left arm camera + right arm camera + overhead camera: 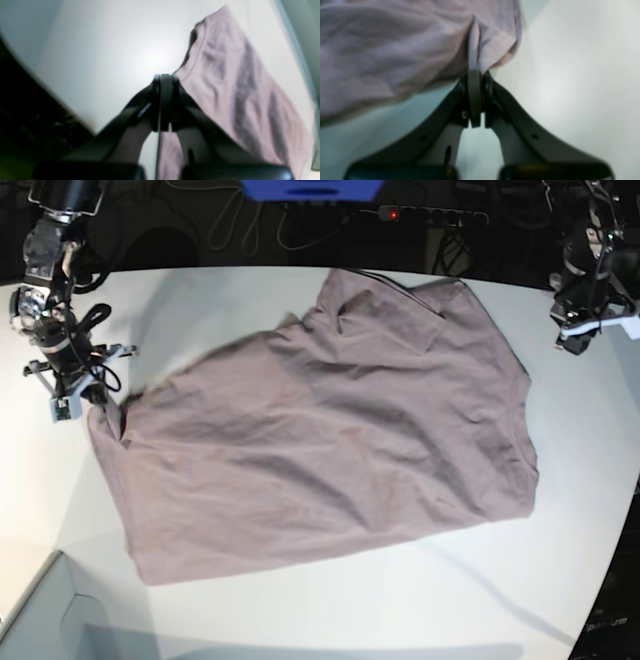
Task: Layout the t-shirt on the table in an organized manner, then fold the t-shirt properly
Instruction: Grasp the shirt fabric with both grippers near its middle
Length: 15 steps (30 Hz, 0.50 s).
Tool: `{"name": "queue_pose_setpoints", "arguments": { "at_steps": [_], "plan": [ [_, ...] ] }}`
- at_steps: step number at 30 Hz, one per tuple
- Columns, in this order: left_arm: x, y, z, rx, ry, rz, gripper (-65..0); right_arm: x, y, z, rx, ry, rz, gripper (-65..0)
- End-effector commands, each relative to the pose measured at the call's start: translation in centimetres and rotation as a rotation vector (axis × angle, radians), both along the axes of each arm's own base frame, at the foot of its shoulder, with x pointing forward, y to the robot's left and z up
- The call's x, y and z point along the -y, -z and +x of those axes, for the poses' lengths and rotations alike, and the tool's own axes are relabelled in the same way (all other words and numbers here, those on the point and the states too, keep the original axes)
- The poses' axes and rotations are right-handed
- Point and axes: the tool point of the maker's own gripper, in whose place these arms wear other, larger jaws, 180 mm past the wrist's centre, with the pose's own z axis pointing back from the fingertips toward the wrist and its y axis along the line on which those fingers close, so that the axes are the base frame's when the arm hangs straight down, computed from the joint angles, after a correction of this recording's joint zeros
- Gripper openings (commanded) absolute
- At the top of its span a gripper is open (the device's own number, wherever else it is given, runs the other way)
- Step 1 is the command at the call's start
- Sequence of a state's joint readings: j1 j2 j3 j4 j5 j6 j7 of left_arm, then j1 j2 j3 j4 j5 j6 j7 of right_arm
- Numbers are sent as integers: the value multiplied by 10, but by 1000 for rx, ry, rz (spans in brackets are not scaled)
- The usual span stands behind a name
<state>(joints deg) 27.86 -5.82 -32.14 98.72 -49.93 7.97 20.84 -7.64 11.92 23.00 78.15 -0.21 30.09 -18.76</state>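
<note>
The dusty mauve t-shirt (330, 430) lies spread and wrinkled across the white table (330, 610), collar end to the right, hem to the left. At its left corner my right gripper (103, 412) pinches the cloth. The right wrist view shows that gripper (476, 71) shut on a raised fold of the t-shirt (395, 50). My left gripper (572, 340) hangs at the far right, off the shirt's edge. In the blurred left wrist view the left gripper (163, 76) is shut with nothing seen between its fingers, and the t-shirt (237, 82) lies behind it on the table (100, 50).
A pale grey-green box corner (40, 610) sits at the front left. Cables, a power strip (430, 215) and a blue object (310, 188) lie beyond the far edge. The table's edge curves away at the right, with dark floor beyond it.
</note>
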Motion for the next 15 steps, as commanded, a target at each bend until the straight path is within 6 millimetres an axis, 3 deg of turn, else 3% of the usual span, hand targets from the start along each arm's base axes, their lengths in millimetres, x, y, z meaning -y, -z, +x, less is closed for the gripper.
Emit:
{"name": "queue_pose_setpoints", "arguments": {
  "at_steps": [1,4,8,11,15],
  "plan": [
    [-4,-19,10,56,10,34,-645,14,-16,12,45,-13,-30,-648],
    [6,-25,13,42,56,9,-641,23,-22,25,62,-1,-37,-566],
    [24,-41,29,54,138,-28,-579,41,-38,34,84,-4,-85,-406],
    [32,-47,41,68,170,-48,-556,59,-62,34,141,46,-115,-310],
    [40,-61,69,104,220,-75,-529,62,-83,29,208,140,-93,-276]
  ]
}}
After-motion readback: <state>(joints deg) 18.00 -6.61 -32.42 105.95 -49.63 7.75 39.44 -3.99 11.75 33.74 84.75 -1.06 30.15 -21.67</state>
